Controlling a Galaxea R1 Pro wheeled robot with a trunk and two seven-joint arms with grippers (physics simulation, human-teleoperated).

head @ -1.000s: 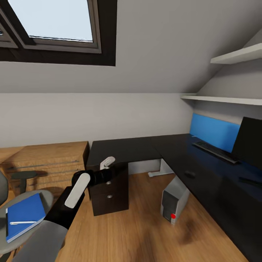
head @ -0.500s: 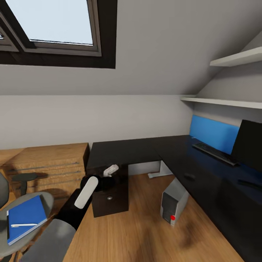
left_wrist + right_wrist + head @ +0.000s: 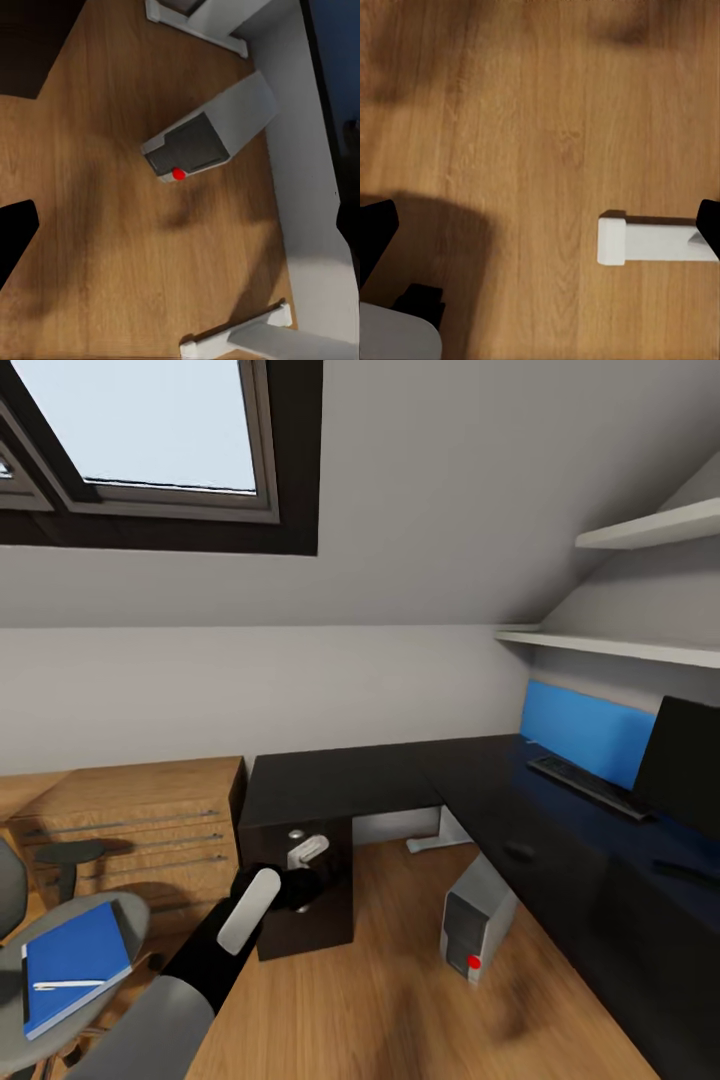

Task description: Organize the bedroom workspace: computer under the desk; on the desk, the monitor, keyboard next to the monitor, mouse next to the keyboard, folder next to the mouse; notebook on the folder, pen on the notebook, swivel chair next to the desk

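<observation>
Low at head view's left: folder [image 3: 75, 968], blue, pen [image 3: 62, 985] atop, on swivel chair [image 3: 112, 920] seat; long axis diagonal. Left gripper [image 3: 305, 852] nearer, extended past it; finger spread undeterminable.

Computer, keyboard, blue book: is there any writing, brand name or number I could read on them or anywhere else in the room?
None.
Computer: a red dot, no letters.
Keyboard: keys too small to read.
Blue book: plain cover.
</observation>
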